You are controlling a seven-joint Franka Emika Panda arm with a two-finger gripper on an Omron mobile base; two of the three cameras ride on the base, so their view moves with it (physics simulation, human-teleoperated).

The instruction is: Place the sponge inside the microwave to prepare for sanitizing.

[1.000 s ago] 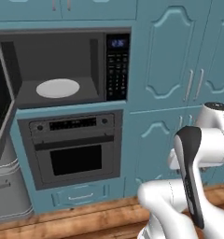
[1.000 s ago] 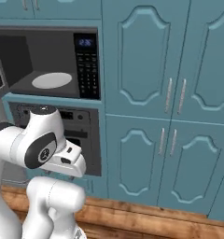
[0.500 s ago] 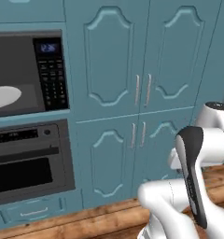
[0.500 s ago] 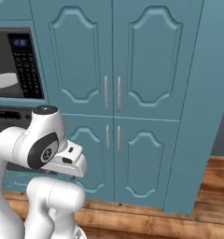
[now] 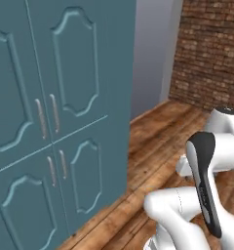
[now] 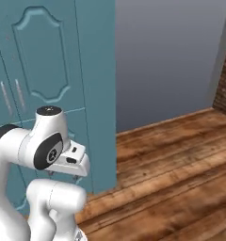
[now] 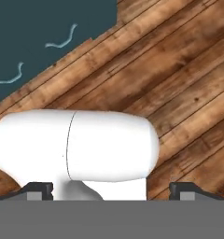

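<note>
Since a second ago our base has turned past the microwave, leaving cupboards [image 5: 50,122] and wood floor [image 6: 181,160] ahead; our tool [image 7: 111,190] gapes apart, empty; we risk overshooting the sponge, nowhere visible.

A brown wooden plank floor [image 6: 181,155] carries the teal cabinets [image 5: 65,122], apparently standing directly on it.

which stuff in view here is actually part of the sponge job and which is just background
Part of the job:
- gripper, open and holding nothing

Just background:
- teal cabinet doors
- wooden floor
- brick wall
- grey wall
</note>
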